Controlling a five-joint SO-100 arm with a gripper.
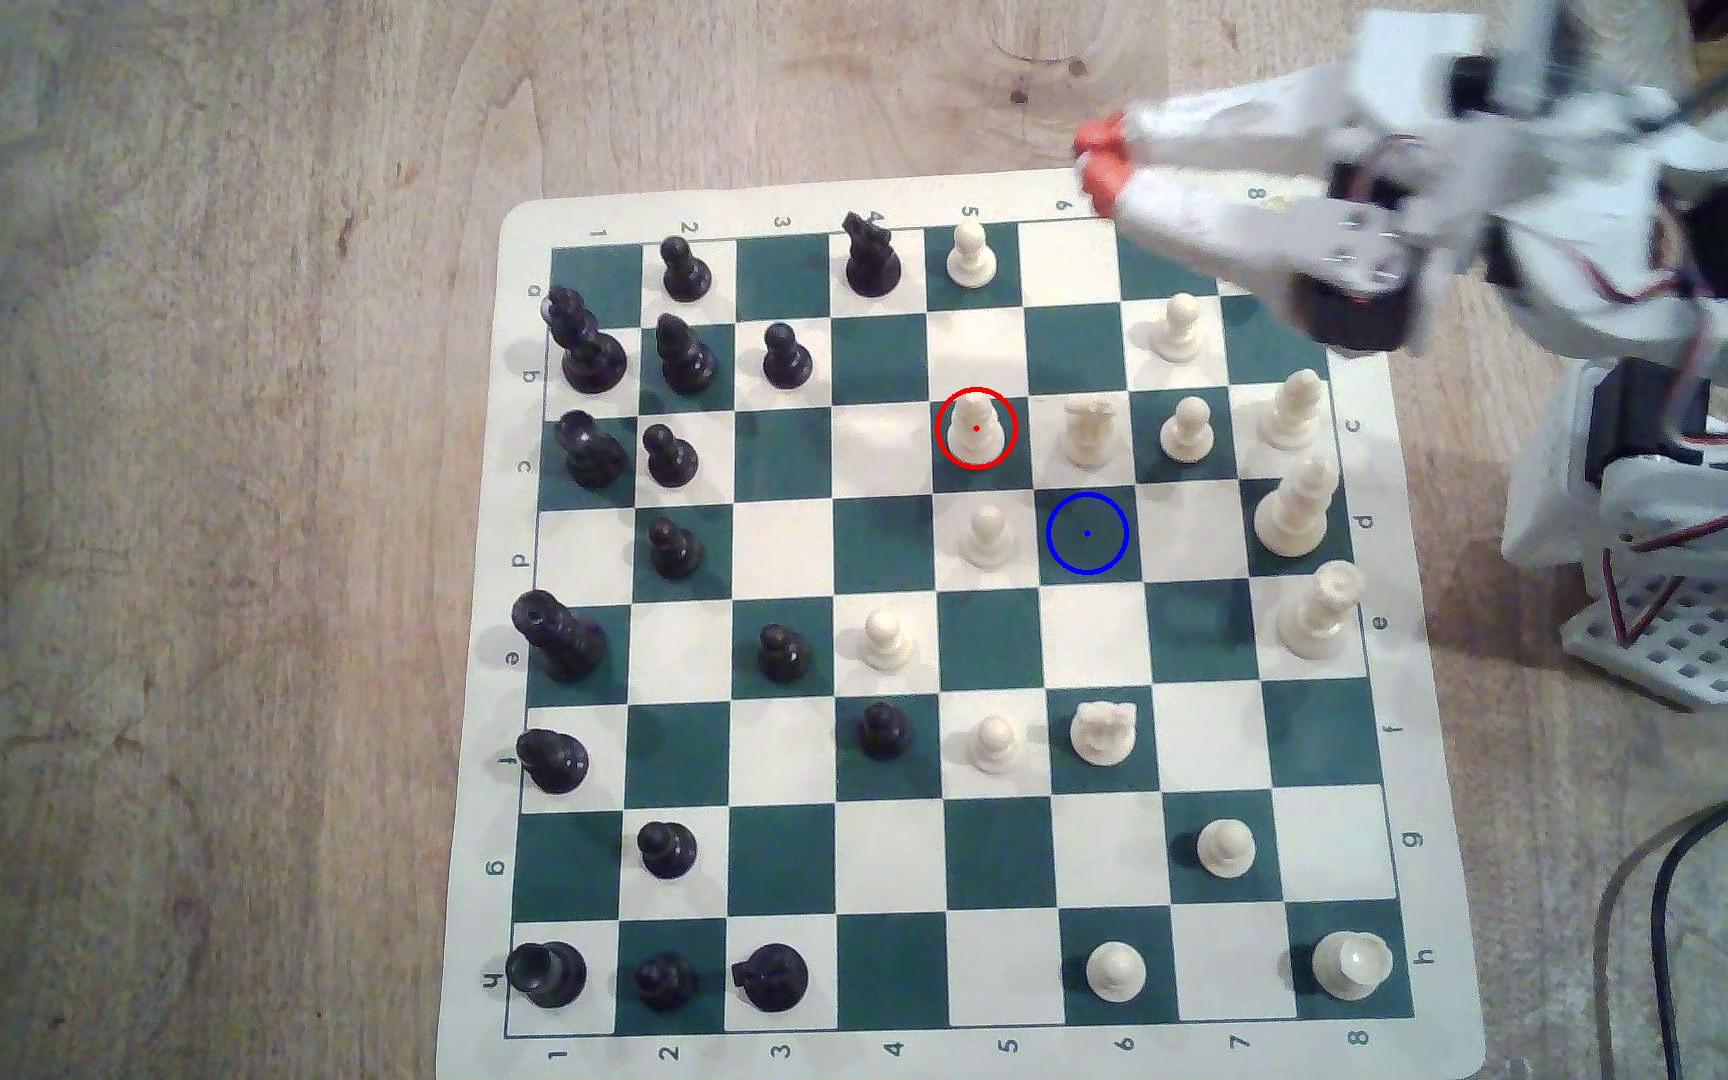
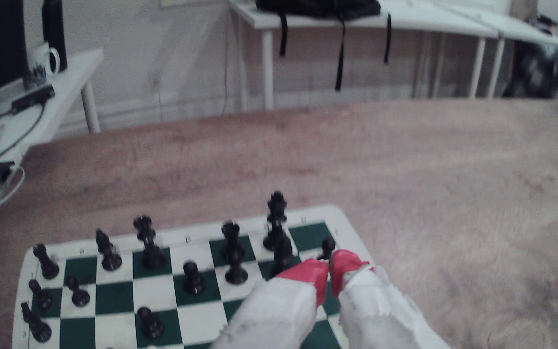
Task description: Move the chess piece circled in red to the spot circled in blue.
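Note:
The chess piece (image 1: 975,431), a cream bishop-like piece ringed in red, stands on a dark green square near the board's middle in the exterior view. The spot (image 1: 1086,533), a dark green square with a blue ring and dot, lies one square diagonally toward the exterior view's lower right and is bare. My gripper (image 1: 1097,163) hovers above the board's far edge, well up and to the right of the chess piece. Its red-tipped white fingers are pressed together with nothing between them. In the wrist view the gripper (image 2: 330,268) points toward the black pieces' end of the board.
A cream knight (image 1: 1087,431) stands right beside the chess piece and a cream pawn (image 1: 987,537) sits just left of the spot. Black pieces (image 1: 673,457) crowd the exterior view's left side. The arm's base (image 1: 1691,582) and cables (image 1: 1670,883) lie off the board's right.

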